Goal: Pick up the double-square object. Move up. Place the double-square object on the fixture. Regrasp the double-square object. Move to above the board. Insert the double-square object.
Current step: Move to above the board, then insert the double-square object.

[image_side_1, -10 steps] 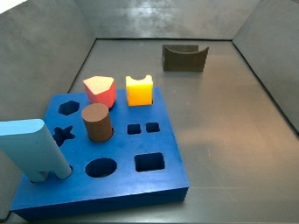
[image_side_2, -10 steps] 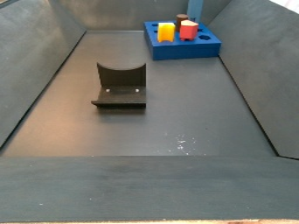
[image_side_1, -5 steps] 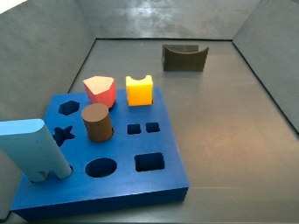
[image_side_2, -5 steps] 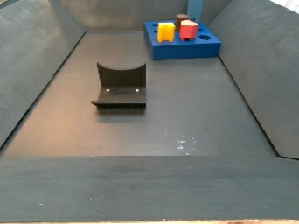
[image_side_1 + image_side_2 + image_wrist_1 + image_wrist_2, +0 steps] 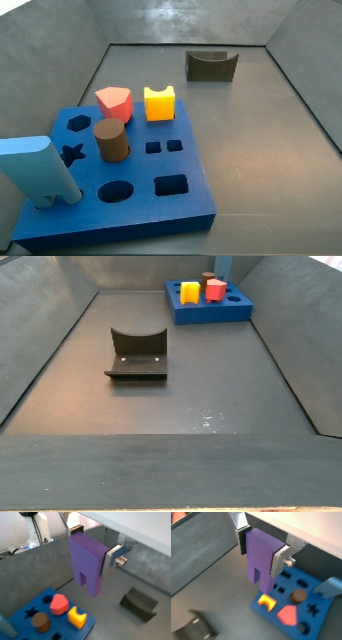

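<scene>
Gripper (image 5: 93, 546) clamped on the double-square object (image 5: 87, 562), prongs down.
Nothing's moved in both side views; it's held high over the board (image 5: 308, 587), insertion pending.

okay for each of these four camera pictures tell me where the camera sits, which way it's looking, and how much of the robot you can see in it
Wrist view: on the arm, looking down past the pincer, shut on the double-square object, above board and fixture.
Wrist view: same mount, opposite side; same pincer, piece, board.
Side view: high, near the board, facing the fixture; no robot.
Side view: at the far end, fixture nearer, board behind; no robot.
Both side views share board and fixture.
</scene>
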Controlling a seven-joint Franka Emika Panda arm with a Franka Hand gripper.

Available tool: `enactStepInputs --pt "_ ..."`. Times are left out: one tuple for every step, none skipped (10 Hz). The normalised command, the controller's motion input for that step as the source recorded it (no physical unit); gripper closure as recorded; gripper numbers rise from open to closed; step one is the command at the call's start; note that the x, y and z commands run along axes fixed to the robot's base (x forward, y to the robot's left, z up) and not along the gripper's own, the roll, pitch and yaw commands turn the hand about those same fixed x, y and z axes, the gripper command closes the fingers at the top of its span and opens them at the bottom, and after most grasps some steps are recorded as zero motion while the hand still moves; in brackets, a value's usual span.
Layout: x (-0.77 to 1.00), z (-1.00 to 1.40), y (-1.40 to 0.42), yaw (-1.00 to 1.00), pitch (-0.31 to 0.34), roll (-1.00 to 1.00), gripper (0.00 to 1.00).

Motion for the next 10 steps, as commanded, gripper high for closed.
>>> enactStepInputs --pt "-0.13 0.01 -0.04 -0.05 -0.084 -0.57 1.00" --pt "-0.07 0.00 -0.02 -0.02 -0.046 -0.32 1.00" --pt "-0.05 0.00 0.00 -0.01 -0.028 -0.20 1.00" --pt "0.00 -0.35 -0.07 0.12 0.000 -0.14 1.00" --pt "0.00 -0.49 -0.37 0.42 0.000 -0.15 1.00" --pt "0.08 -0.58 -0.53 0.44 0.020 -0.12 1.00" --pt "0.15 -0.73 -0.57 0.46 0.059 -0.07 1.00" --pt "0.19 -0.87 -0.63 0.44 0.000 -0.01 1.00" --pt "0.26 -0.85 -0.46 0.42 0.000 0.03 1.00" --pt "0.20 -0.83 -0.26 0.47 0.000 0.04 1.00"
